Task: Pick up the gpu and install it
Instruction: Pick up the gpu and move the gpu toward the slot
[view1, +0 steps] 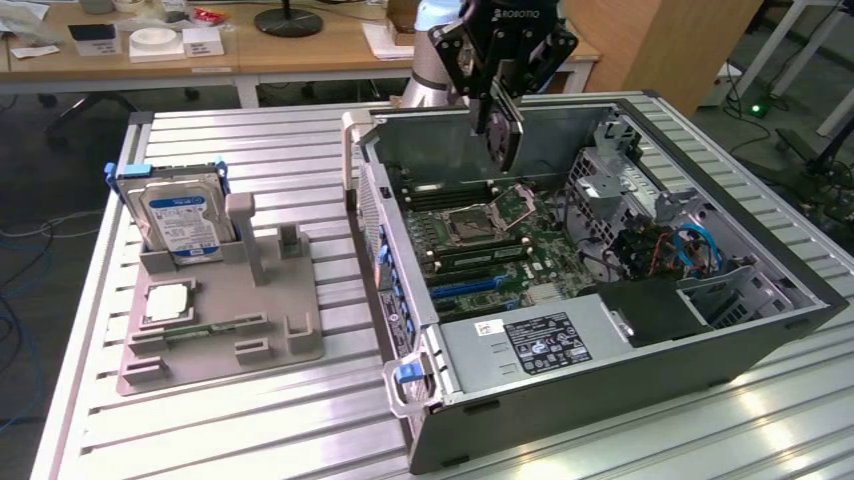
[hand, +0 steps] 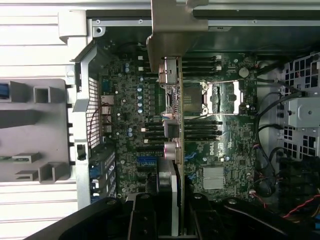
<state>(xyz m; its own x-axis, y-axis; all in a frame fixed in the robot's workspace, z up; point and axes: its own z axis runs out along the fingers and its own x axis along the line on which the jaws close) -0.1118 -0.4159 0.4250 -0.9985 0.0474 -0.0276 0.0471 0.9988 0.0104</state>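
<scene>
At the exterior view's left we see the hard drive (view1: 184, 222) standing in its grey holder (view1: 227, 290). Further right our gripper (view1: 501, 100) is clamped on the gpu (view1: 505, 140), which hangs edge-down above the motherboard (view1: 534, 240) inside the open case (view1: 601, 400).

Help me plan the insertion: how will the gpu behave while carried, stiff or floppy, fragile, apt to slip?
Probably stiff: the gpu hangs straight below the end effector, without sagging. Likely light, since it is a thin card. Probably fragile: bare components show along it, and its metal bracket could snag the case.
</scene>
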